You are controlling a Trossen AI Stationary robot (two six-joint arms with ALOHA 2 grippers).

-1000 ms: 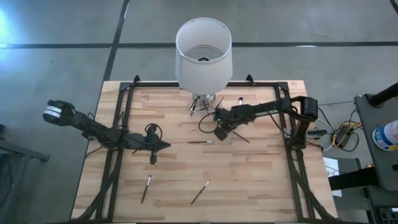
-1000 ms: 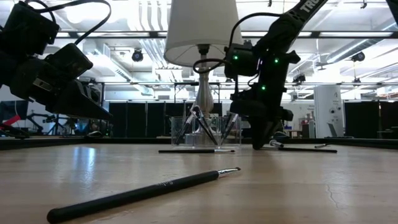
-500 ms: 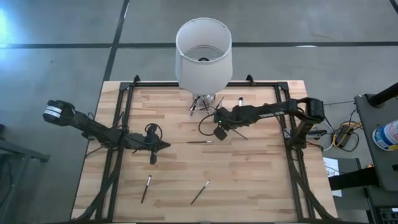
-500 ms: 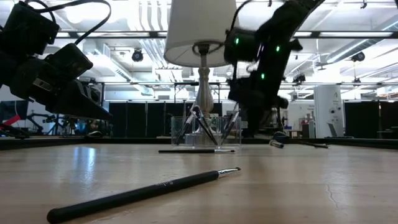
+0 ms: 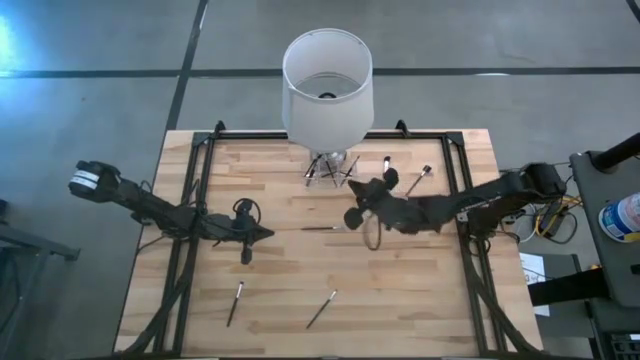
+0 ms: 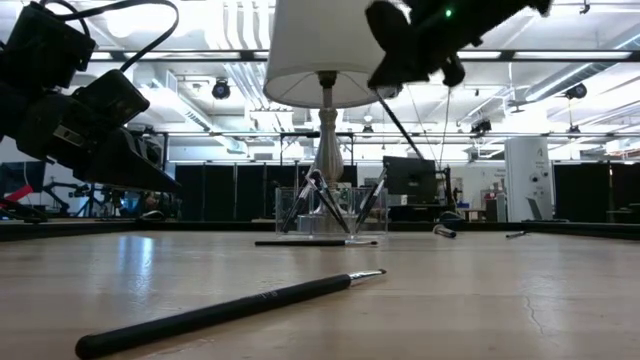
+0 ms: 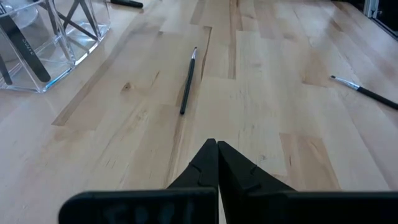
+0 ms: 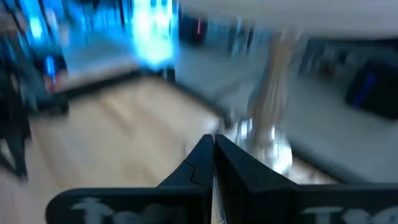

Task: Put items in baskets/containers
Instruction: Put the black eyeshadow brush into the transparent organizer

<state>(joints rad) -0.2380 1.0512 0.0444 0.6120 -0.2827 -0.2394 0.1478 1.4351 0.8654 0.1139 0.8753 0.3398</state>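
We see right hand (image 5: 352, 217) raised near clear holder (image 6: 327, 212), fingers together, holding a brush. Left hand (image 7: 217, 163) closed, waiting left. Brushes (image 5: 323, 228) lie scattered on counter (image 5: 400, 290). Risk: swinging arm knocks lamp (image 5: 327, 85) or holder.

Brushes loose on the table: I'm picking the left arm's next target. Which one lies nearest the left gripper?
The brush lying in the middle of the table, just right of the left gripper. The front-left brush and the front-centre one lie farther off.
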